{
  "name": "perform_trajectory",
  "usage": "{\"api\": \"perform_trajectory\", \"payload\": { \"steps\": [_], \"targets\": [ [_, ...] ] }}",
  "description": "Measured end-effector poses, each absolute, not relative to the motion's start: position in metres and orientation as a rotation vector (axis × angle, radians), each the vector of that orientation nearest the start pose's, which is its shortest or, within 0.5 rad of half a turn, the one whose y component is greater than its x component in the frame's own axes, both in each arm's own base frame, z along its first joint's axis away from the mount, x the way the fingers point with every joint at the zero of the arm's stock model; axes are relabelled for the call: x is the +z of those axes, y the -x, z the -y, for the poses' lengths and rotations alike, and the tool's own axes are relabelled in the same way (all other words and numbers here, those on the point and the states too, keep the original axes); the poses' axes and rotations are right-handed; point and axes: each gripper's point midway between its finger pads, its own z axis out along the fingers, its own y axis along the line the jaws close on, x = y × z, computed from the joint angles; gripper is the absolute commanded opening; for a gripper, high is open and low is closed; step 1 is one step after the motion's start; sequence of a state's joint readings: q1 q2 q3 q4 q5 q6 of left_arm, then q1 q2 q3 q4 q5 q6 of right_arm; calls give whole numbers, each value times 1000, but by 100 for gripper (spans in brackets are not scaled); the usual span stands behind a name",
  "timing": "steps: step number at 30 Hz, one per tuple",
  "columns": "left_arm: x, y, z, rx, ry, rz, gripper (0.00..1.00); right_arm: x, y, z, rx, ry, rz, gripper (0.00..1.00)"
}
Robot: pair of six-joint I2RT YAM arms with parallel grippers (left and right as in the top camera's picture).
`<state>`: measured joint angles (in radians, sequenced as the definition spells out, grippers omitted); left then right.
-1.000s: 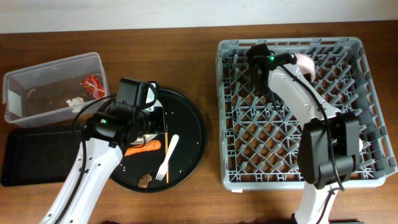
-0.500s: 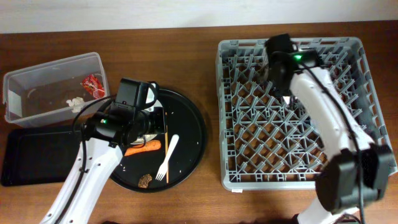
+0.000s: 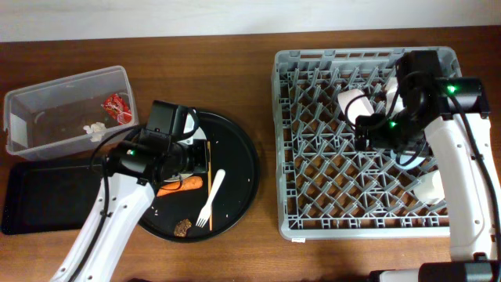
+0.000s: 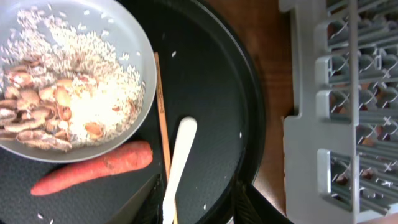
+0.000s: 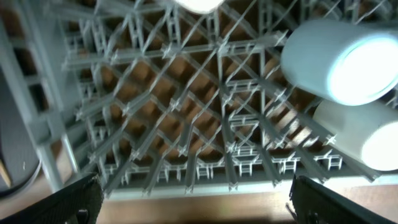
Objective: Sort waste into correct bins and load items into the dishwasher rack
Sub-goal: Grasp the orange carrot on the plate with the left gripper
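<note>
My left gripper (image 3: 194,151) (image 4: 196,210) is part open above the round black tray, where the white fork (image 4: 179,155) (image 3: 210,200) lies. The grey-white plate (image 4: 93,81) holds rice and brown scraps. The orange carrot (image 4: 93,169) (image 3: 180,186) lies beside it, and a brown lump (image 3: 183,226) nearer the front. My right gripper (image 3: 387,141) (image 5: 199,205) is wide open and empty over the grey rack (image 3: 313,196) (image 5: 155,124). In the rack are a pinkish-white bowl (image 3: 354,103), a light-blue cup (image 5: 339,59) and a cream cup (image 5: 360,134) (image 3: 430,188).
The clear tub (image 3: 66,86) at the back left holds the red wrapper (image 3: 117,106) and a tissue wad (image 3: 95,130). The flat black tray (image 3: 47,196) lies in front of it. A wooden chopstick (image 4: 160,112) lies on the round tray (image 3: 250,168). The rack wall (image 4: 298,155) stands right of the tray.
My right arm has swung from the rack's back toward its middle, leaving the pinkish-white bowl in the back of the rack. My left arm has barely moved.
</note>
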<state>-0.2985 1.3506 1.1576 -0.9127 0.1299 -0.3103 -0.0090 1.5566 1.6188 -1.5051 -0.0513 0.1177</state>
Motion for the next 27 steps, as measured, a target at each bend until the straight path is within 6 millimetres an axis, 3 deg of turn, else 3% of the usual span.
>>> {"api": "perform_trajectory", "payload": {
  "steps": [3,6,11,20,27],
  "targets": [
    [153,-301,117,-348,-25,-2758,35,208,-284,-10,117,-133,-3029,99],
    [122,-292,119,-319,-39,-2860,35,209,-284,-11,125,-114,-3030,99],
    [86,-276,119,-274,-52,-2990,36,209,-284,-11,128,-108,-3030,99],
    [82,-277,105,-163,41,-2999,38,209,-284,-11,128,-107,-3030,99],
    [81,-284,79,-119,486,-2958,40,209,-284,-11,128,-108,-3030,99]
  ]
}}
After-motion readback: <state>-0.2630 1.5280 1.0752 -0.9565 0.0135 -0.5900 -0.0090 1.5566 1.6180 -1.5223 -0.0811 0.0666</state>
